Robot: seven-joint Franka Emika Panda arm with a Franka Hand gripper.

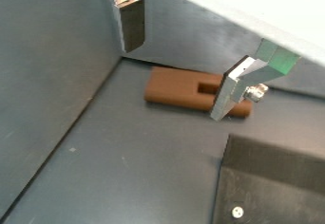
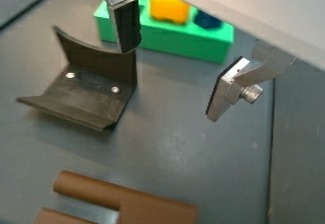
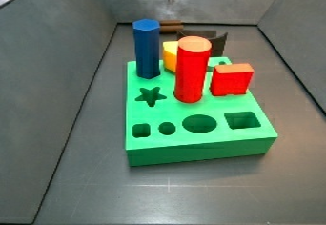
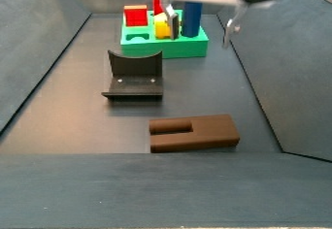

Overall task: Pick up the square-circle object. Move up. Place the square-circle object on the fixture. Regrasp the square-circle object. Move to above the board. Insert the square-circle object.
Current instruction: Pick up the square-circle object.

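Wrist views showed me the gripper [image 1: 178, 62] with its silver fingers [image 1: 233, 87] spread wide and nothing between them, hanging above the floor. The square-circle object [image 1: 193, 89] lay flat on the grey floor below and well away from the fingers, a brown block with a slot cut into one end. In a side view the same piece [image 4: 193, 132] lay well apart from the fixture [image 4: 134, 75], with the board [image 4: 169, 41] farther back still, carrying its blue, red and yellow pegs.

I judged the pick not yet begun. To do it well, I would have centred the gripper over the solid part of the brown piece rather than the slotted end, turned the wrist so the pads faced its two long flat sides, then descended straight until the pads bracketed it before closing. Neither finger stood over the slot yet, so a large shift looked needed.

As for pose, the gripper [image 4: 231, 24] hung high in that side view, pointing downward, off to the side of the board and above the floor.
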